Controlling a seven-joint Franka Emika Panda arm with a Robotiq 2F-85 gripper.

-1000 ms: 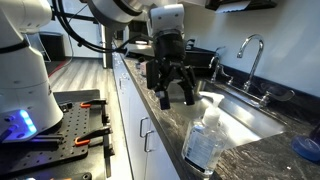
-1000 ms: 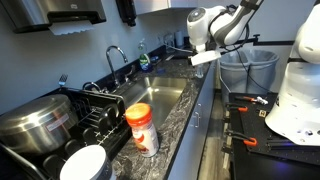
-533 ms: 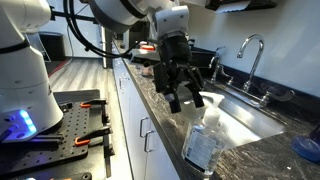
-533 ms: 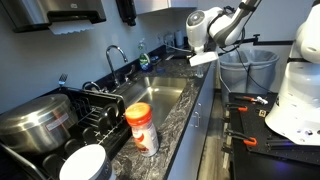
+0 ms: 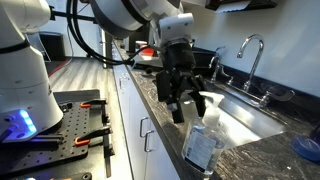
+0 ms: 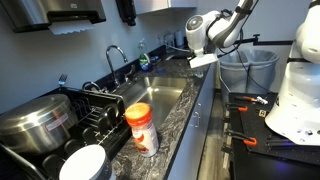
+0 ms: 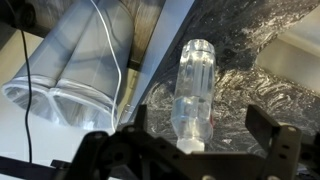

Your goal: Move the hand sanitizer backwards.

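The hand sanitizer (image 5: 203, 146) is a clear pump bottle with a white top, standing upright on the dark granite counter near its front edge, beside the sink. My gripper (image 5: 189, 106) is open and hangs just above and behind it, apart from it. In the wrist view the bottle (image 7: 194, 92) lies between my spread fingers, its white pump top nearest the camera, and the gripper (image 7: 200, 132) holds nothing. In an exterior view the gripper (image 6: 203, 62) is at the far end of the counter and the bottle is visible just below it.
A steel sink (image 5: 250, 118) with a faucet (image 5: 251, 48) lies beside the bottle. An orange-and-white container (image 6: 142, 128), a dish rack (image 6: 92, 110), a pot (image 6: 35, 118) and a white bowl (image 6: 87, 164) stand at the other end. Translucent bins (image 7: 70, 62) stand on the floor below the counter edge.
My gripper has moved along the counter and down towards the sanitizer, staying open. The bottle has not moved.
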